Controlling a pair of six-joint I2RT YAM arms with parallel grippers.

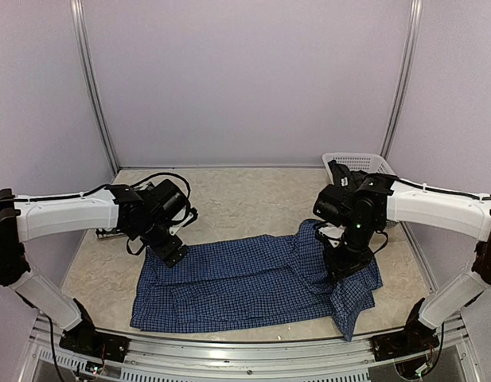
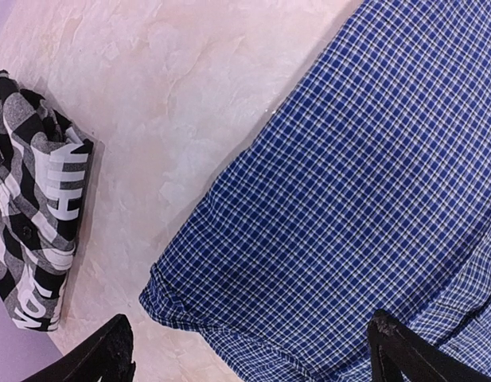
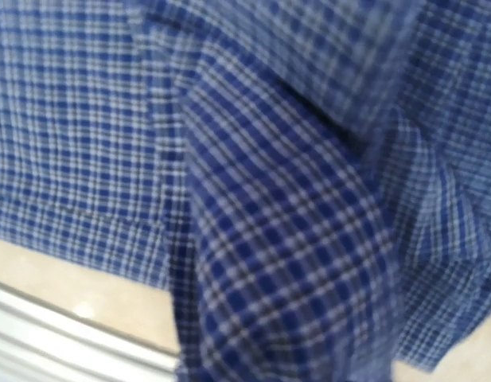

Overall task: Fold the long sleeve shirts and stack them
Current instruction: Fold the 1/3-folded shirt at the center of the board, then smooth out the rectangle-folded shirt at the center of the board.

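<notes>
The left pincer (image 2: 253,356) is spread wide, its jaws at 7 and 5 o'clock in its wrist view. It hangs just above the hemmed corner of the blue shirt (image 2: 372,175) and grips nothing. In the top view this pincer (image 1: 172,253) is at the shirt's 10 o'clock corner.

The right pincer (image 1: 344,267) is down in bunched cloth at the shirt's 3 o'clock end. Its wrist view is blurred and filled with blue check, with a raised fold (image 3: 269,239) running from 12 to 6, so I cannot tell how its jaws stand or whether they hold the cloth.

The blue shirt (image 1: 245,286) lies spread along the near edge of the counter (image 1: 253,199), flat at the left and rumpled at the right. The plaid shirt (image 2: 38,223) lies folded at 9 o'clock in the left wrist view, black-and-white check up, with bare counter between it and the blue one. A white basket (image 1: 360,163) stands at 1 o'clock on the counter.
</notes>
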